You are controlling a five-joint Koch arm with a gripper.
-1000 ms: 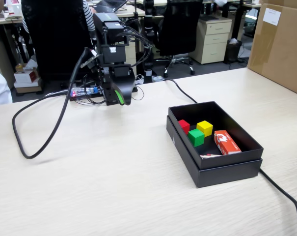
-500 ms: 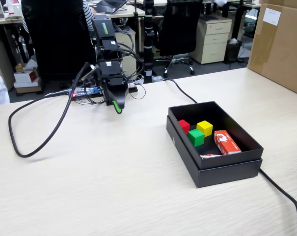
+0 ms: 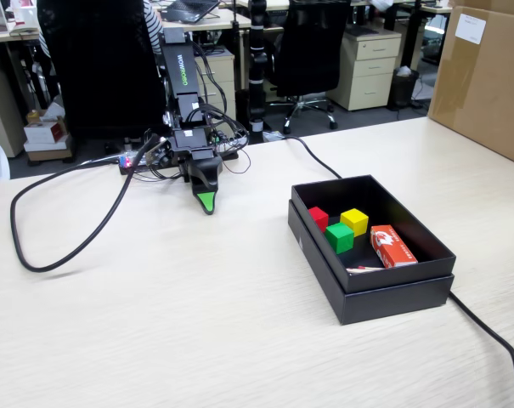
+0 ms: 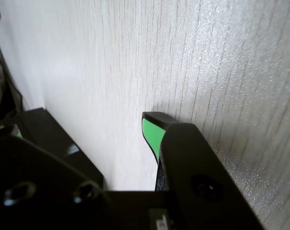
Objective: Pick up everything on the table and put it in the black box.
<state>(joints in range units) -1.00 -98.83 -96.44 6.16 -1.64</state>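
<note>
My gripper (image 3: 206, 204) hangs low over the bare table (image 3: 155, 323), holding nothing; I cannot tell whether its jaws are parted. To the right, the red cube (image 3: 318, 218), green cube (image 3: 340, 237) and yellow cube (image 3: 354, 221) all sit inside the black box (image 3: 384, 293), so I judge the right move is simply settling gently, clear of it.

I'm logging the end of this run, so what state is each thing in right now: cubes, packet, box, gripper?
Yellow cube: inside the black box, upright.
Green cube: inside the box, in front of the yellow one.
Red cube: inside the box, near its left wall.
Red-and-white packet: lying in the box.
Black box: open, no lid on top.
Gripper: empty, down near the table; open or shut cannot be told.
</note>
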